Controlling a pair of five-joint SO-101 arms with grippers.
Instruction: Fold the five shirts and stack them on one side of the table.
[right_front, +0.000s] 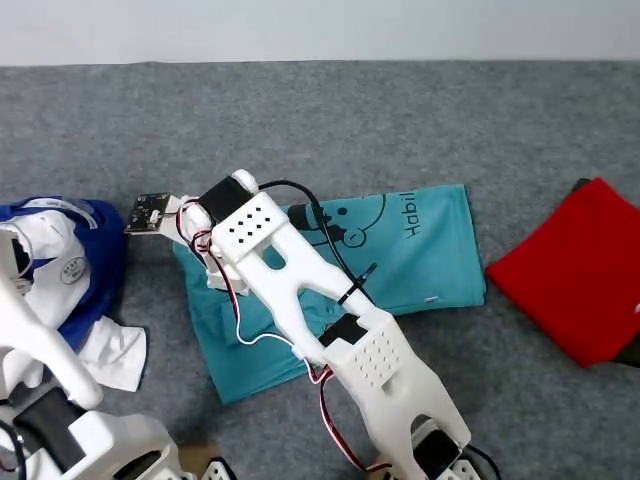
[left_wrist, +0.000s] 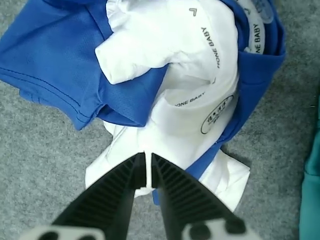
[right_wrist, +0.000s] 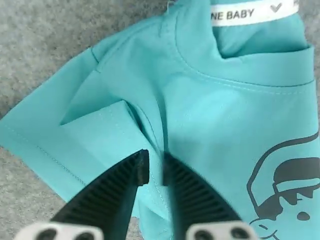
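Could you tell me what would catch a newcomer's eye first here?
The teal shirt spread in the middle stands out, the right gripper pinching a fold of it. A folded red shirt lies at one edge; a blue shirt and white shirt lie heaped at the other.

Printed lettering on neck tape (right_wrist: 250, 14) and front of teal shirt (right_wrist: 200, 110), and inside white shirt (left_wrist: 195, 95)
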